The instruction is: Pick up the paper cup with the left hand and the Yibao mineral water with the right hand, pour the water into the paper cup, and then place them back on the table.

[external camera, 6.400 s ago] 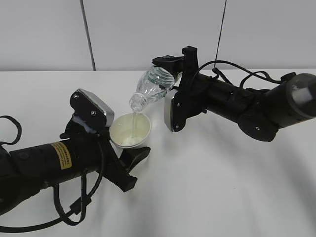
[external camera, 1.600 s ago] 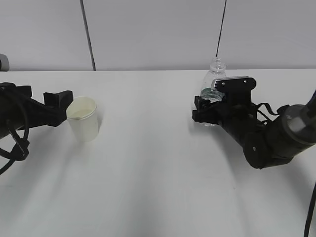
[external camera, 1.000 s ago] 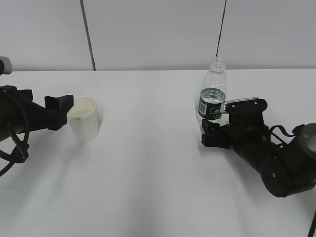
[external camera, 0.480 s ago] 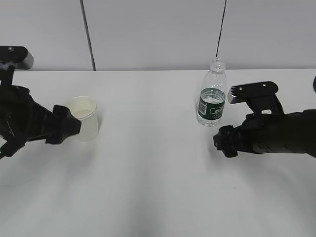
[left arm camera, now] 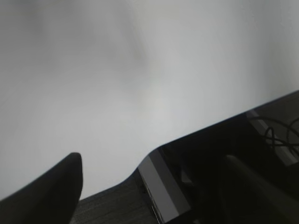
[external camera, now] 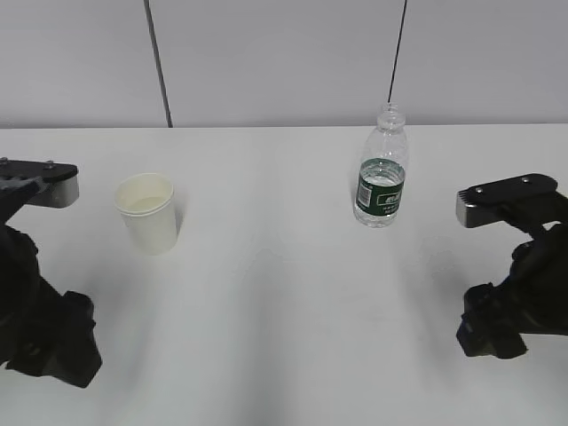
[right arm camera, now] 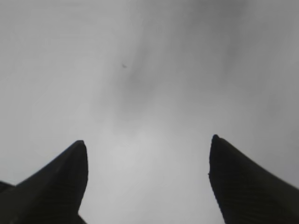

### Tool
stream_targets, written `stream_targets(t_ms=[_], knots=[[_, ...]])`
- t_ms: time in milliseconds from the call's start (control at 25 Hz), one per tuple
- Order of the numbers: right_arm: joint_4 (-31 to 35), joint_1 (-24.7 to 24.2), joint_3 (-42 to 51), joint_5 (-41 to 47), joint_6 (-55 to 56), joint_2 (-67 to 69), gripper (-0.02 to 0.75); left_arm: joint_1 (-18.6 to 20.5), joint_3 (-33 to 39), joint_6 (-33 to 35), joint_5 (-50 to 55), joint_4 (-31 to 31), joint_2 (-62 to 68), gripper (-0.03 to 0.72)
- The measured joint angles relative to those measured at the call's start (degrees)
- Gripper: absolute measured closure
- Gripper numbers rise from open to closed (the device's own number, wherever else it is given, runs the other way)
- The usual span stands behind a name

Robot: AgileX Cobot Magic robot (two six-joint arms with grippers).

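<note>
Nearest the onlooker, the left hand (external camera: 49, 342) sits low at the front left corner of the table (external camera: 284, 302), its silver camera block just above and behind it. Its own wrist view shows one dark fingertip (left arm camera: 56, 186) over bare white tabletop and the table's dark edge; whether the pincer is spread or pressed together cannot be told.

Across at the front right, the right hand (external camera: 493, 328) hangs just over the table, fingers (right arm camera: 60, 179) spread wide with only blank white surface between them, gripping nothing.

Farther back, the paper cup (external camera: 147, 213) stands upright on the table, beyond the left hand and a little toward the middle, well apart from it, a pale liquid visible inside. The Yibao mineral water (external camera: 381, 169) stands upright and uncapped, beyond the right hand and off to its inner side, also well clear of it. Cup and bottle stand well apart from each other, before a pale grey wall (external camera: 284, 62).
</note>
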Motion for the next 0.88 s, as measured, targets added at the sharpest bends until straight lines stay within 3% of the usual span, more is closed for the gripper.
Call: stream_targets(t_ms=[520, 880], knots=[[-0.3, 0.0, 0.0, 15.9, -3.4, -32.4, 0.146, 0.0, 1.0, 0.0, 8.7, -0.8, -27.8, 0.164], [-0.6, 0.0, 5.8, 19.3, -4.2, -56.1, 0.149, 0.0, 12.8, 0.0, 9.0, 3.2, -56.4, 0.164]])
